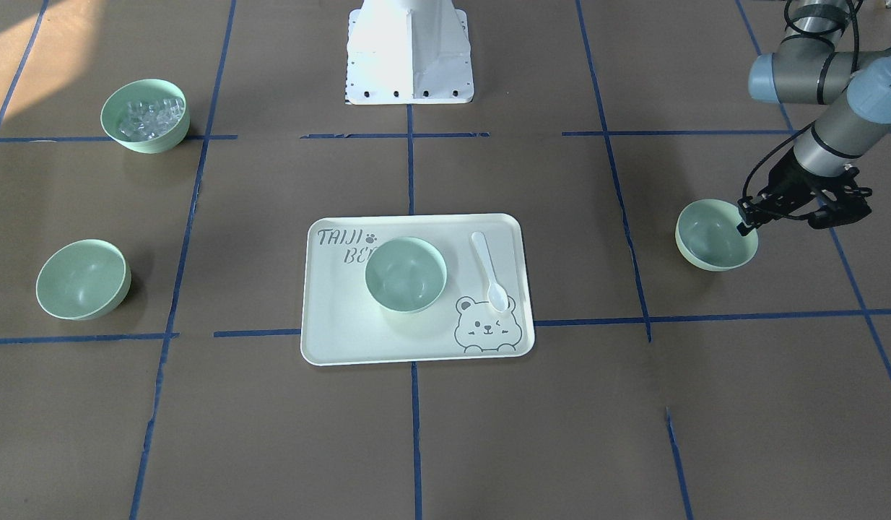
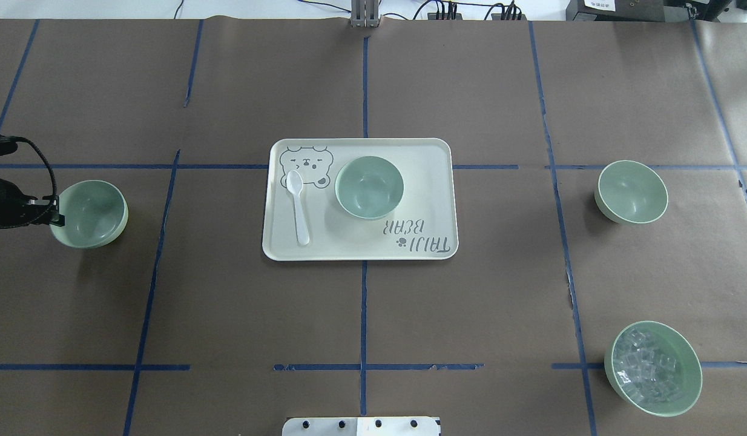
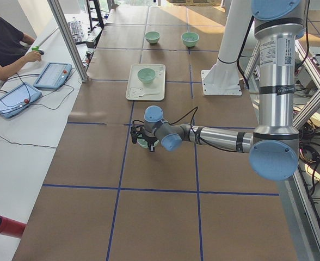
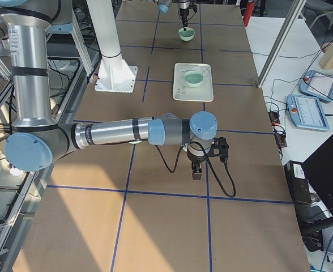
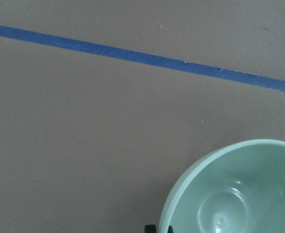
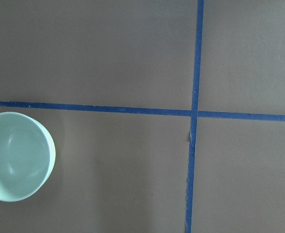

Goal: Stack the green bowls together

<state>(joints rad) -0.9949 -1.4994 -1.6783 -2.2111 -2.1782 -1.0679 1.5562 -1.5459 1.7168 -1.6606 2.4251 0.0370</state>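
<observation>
2 left gripper (image 1: 744, 222) fingers (image 5: 150, 228) seemingly straddle rim of green bowl (image 1: 713, 238).

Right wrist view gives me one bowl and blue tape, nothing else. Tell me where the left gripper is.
Observer: The left gripper is at the left bowl's rim, on the side away from the tray; I cannot tell whether it grips.
Operator: Report what is on the tray.
Observer: The tray holds the middle bowl, empty, with a white spoon lying beside it.
</observation>
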